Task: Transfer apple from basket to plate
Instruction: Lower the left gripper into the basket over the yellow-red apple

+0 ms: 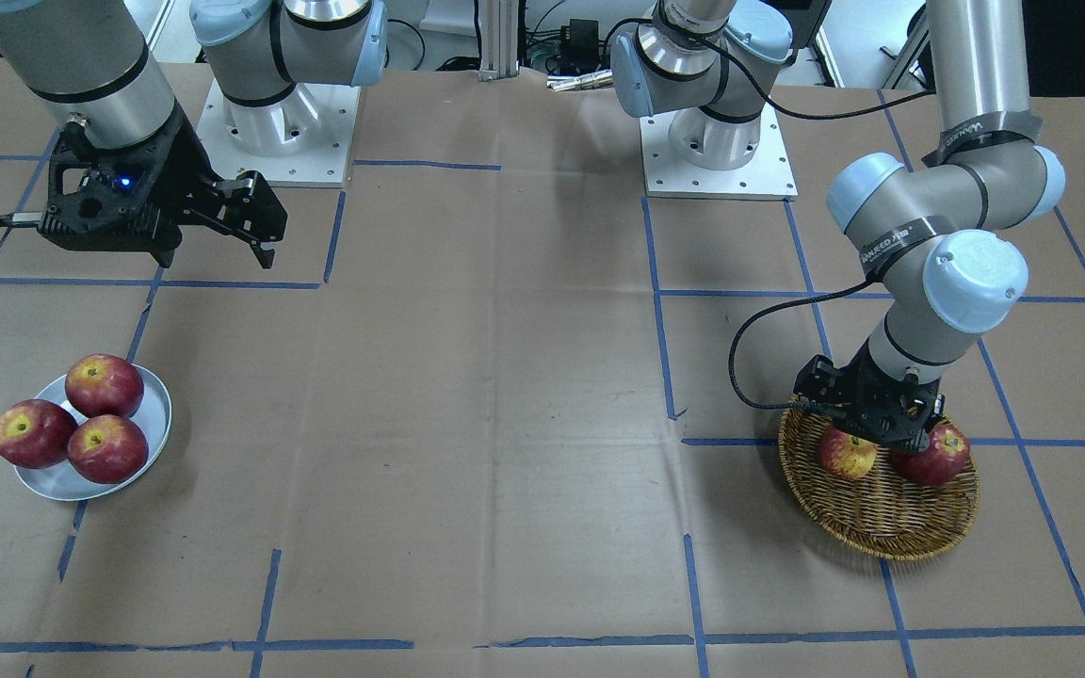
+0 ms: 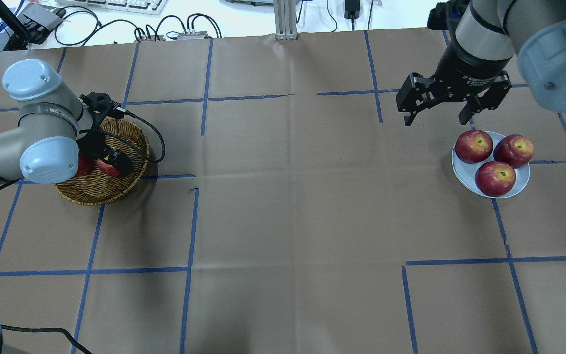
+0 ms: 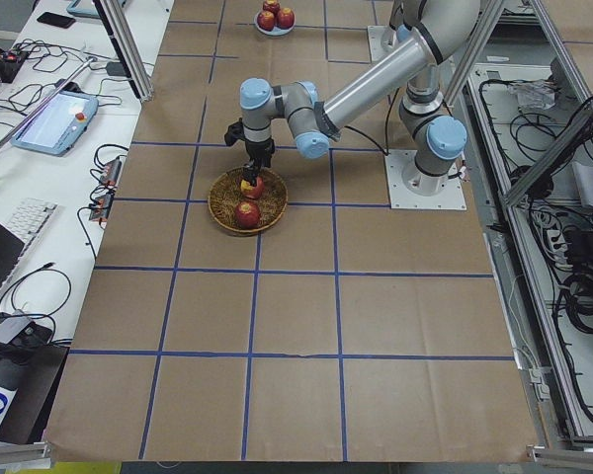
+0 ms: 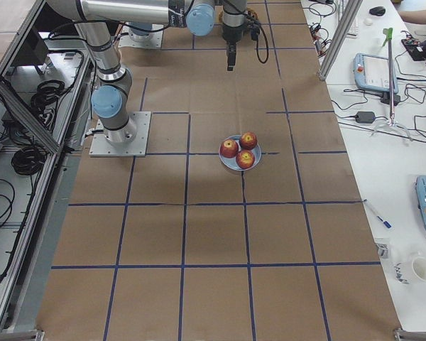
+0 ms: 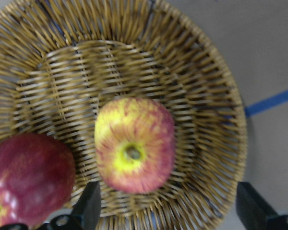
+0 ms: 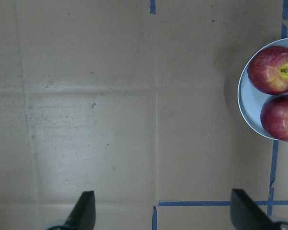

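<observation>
The paler red-and-yellow apple (image 5: 134,143) lies in the wicker basket (image 5: 206,72), stem hollow up. My left gripper (image 5: 170,208) is open just above it, with a finger (image 5: 90,208) on either side of it. The front view shows the same apple (image 1: 847,454) in the basket (image 1: 882,532) under the left gripper (image 1: 882,435). The grey-blue plate (image 2: 460,169) holds three deep-red apples (image 2: 495,178). My right gripper (image 2: 435,118) is open and empty, above the table beside the plate.
A darker red apple (image 5: 24,177) lies in the basket next to the pale one, close to one left finger. Blue tape lines (image 2: 192,231) cross the brown table cover. The arm bases (image 1: 717,141) stand at the robot's edge.
</observation>
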You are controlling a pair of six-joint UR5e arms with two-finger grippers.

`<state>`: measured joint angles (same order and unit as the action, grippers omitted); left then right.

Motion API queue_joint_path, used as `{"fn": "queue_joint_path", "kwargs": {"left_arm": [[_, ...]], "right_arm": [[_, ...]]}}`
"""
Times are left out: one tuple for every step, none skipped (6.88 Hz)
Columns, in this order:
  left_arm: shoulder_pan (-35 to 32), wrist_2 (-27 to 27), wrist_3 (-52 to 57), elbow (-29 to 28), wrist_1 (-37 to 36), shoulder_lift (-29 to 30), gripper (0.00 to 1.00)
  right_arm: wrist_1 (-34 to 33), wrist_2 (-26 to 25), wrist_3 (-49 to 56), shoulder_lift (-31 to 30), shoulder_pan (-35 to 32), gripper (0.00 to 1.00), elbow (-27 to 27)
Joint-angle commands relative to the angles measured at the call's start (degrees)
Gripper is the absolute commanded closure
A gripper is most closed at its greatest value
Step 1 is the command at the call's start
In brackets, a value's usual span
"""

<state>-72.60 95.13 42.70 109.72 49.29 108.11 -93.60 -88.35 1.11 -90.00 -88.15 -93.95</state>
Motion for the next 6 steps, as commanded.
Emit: {"fn": "queue_joint_path", "kwargs": {"left_arm": [[0.0,0.06,0.72,-1.79,-0.42,2.01,0.02],[0.0,0.15,0.81,-2.31,-0.77,3.76,0.02],[0.0,-0.03,0.81,-2.14,-0.77,4.73,0.02],[0.0,0.32,0.81,-2.06,-0.77,5.0,0.02],[0.17,0.32,0.72,-1.53,-0.6,5.18,0.02],[1.22,0.24,0.72,-1.79,-0.59,6.14,0.04]], "right_arm": [[0.0,0.02,0.03,0.0,0.0,0.0,0.0],[0.0,0.02,-0.06,0.0,0.0,0.0,0.0],[0.0,-0.07,-0.06,0.0,0.0,0.0,0.0],[0.0,-0.07,-0.06,0.0,0.0,0.0,0.0],[0.0,-0.07,-0.06,0.0,0.0,0.0,0.0],[0.0,-0.07,-0.06,0.0,0.0,0.0,0.0]]}}
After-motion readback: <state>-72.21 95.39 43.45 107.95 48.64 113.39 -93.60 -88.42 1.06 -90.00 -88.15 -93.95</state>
